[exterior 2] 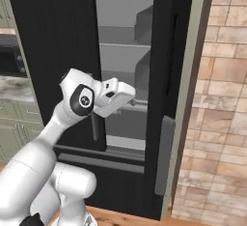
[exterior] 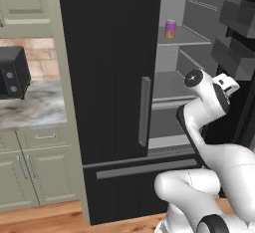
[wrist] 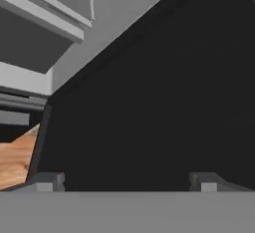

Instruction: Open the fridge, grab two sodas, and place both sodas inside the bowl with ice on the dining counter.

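Observation:
The fridge (exterior: 109,77) is tall and black, its left door shut and its right door (exterior 2: 166,75) swung open. On a grey upper shelf inside stands one soda (exterior: 171,28), a purple can fading to orange. My gripper (exterior: 230,84) is at the height of the middle shelves, in the opening close to the open door, well below and right of that can. In the hand view my gripper (wrist: 128,182) is open with nothing between its fingertips (wrist: 50,181), facing a black panel (wrist: 164,102) close ahead. The bowl with ice and the dining counter are out of view.
Grey door bins (exterior: 239,53) jut from the open door at the right. A black microwave (exterior: 12,72) sits on a marble counter (exterior: 35,107) over green cabinets (exterior: 35,172) to the left. A brick wall (exterior 2: 217,99) stands right of the fridge.

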